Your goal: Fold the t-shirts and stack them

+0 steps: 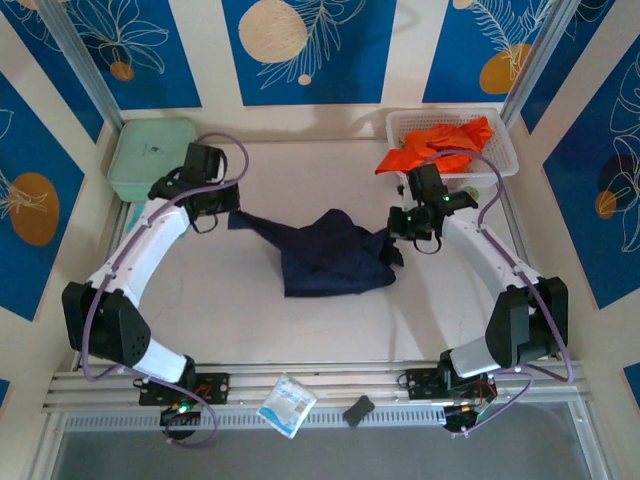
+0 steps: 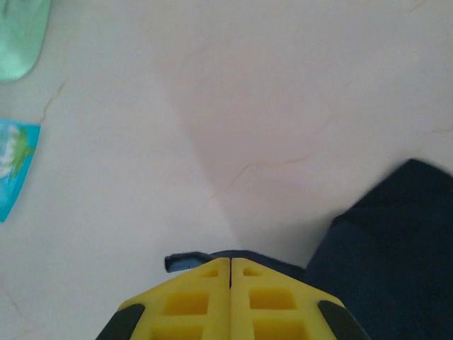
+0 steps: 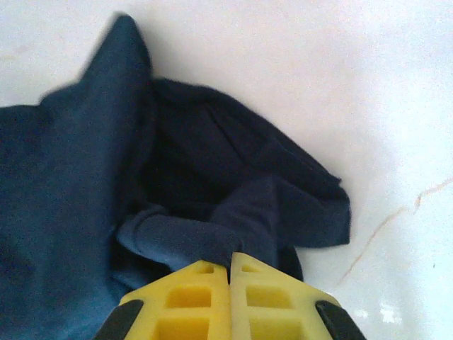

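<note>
Tabletop (image 1: 250,320) w/ crumpled navy t-shirt (image 1: 325,255)

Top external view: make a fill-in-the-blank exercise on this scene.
The left gripper and right gripper, both with ____ fingers, are shut on the crumpled dark navy cloth t-shirt.
The bright orange cloth t-shirt lies in the ____ plastic basket.
The pale green zipped fabric case sits at the pale table's far ____ corner.
Missing: yellow; white; left.

Top camera overhead, wide; wrist cameras close, angled down; all share navy t-shirt (image 1: 325,258).
</note>
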Controlling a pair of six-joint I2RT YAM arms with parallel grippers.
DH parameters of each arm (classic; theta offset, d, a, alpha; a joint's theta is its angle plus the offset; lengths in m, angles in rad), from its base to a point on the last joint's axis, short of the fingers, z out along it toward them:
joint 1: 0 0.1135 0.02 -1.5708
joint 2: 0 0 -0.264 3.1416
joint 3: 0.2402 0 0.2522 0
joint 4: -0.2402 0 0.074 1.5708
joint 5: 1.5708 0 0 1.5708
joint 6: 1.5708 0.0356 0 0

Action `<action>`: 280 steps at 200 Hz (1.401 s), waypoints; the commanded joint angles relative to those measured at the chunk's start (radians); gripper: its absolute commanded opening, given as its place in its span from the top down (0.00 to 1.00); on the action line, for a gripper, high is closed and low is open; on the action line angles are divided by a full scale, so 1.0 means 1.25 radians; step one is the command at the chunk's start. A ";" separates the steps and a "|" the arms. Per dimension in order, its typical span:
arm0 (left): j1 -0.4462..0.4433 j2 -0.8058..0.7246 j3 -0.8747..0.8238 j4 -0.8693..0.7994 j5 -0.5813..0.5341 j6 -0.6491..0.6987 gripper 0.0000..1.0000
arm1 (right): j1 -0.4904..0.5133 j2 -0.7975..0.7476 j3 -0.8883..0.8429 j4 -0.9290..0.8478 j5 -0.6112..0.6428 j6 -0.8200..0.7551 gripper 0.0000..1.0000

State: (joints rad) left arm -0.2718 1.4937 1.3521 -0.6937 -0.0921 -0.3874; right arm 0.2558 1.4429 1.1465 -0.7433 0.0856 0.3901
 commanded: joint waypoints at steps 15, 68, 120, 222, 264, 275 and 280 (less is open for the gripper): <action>0.011 -0.016 -0.071 0.065 -0.044 -0.022 0.48 | -0.003 -0.036 -0.080 0.065 0.003 0.057 1.00; -0.126 -0.089 -0.075 0.004 0.041 -0.047 0.23 | 0.008 -0.018 -0.106 0.103 -0.014 0.076 1.00; -0.432 -0.066 -0.144 0.064 0.187 -0.171 0.27 | 0.014 0.009 -0.093 0.118 -0.012 0.064 1.00; -0.604 0.282 0.007 0.121 0.011 -0.244 0.17 | 0.016 -0.048 -0.160 0.132 -0.016 0.070 1.00; -0.589 0.282 -0.002 0.133 -0.067 -0.244 0.44 | 0.012 -0.072 -0.195 0.129 -0.009 0.074 1.00; -0.583 0.274 -0.011 0.145 -0.072 -0.239 0.58 | 0.009 -0.077 -0.200 0.128 -0.008 0.078 1.00; -0.581 0.270 -0.014 0.147 -0.071 -0.235 0.64 | 0.009 -0.079 -0.203 0.129 -0.007 0.078 1.00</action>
State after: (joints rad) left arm -1.0172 1.8526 1.3357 -0.5198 -0.1123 -0.6811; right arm 0.2684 1.3769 0.9146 -0.5793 0.0853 0.4679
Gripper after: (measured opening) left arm 0.477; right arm 0.042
